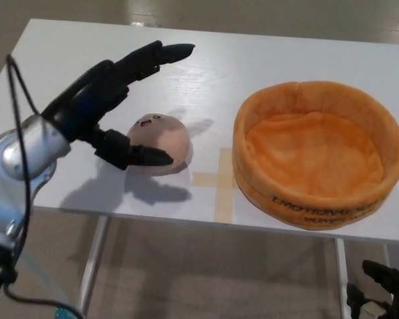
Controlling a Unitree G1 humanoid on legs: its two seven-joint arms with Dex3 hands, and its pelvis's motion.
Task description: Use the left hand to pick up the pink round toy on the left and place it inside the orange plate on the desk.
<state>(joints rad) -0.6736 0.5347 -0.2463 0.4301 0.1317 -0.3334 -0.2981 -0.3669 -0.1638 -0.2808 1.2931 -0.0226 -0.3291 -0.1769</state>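
Reaching: left hand spread wide over the pink round toy, holding nothing
Toy: on the worktop, left of orange plate

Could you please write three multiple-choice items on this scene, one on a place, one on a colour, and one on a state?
1. Where does the pink round toy lie?
A. inside the plate
B. on the white desk, left of the plate
C. on the floor

2. What colour is the plush plate?
A. orange
B. blue
C. green

3. What is the state of the left robot hand?
A. shut on the toy and lifting it
B. open, its fingers spread about the toy
C. resting in the plate

Answers:
1 B: the toy sits on the desk, apart from the plate, with a tape cross between them.
2 A: rim and lining are both orange.
3 B: the long fingers reach over the toy and the thumb lies in front of it, with nothing held yet.
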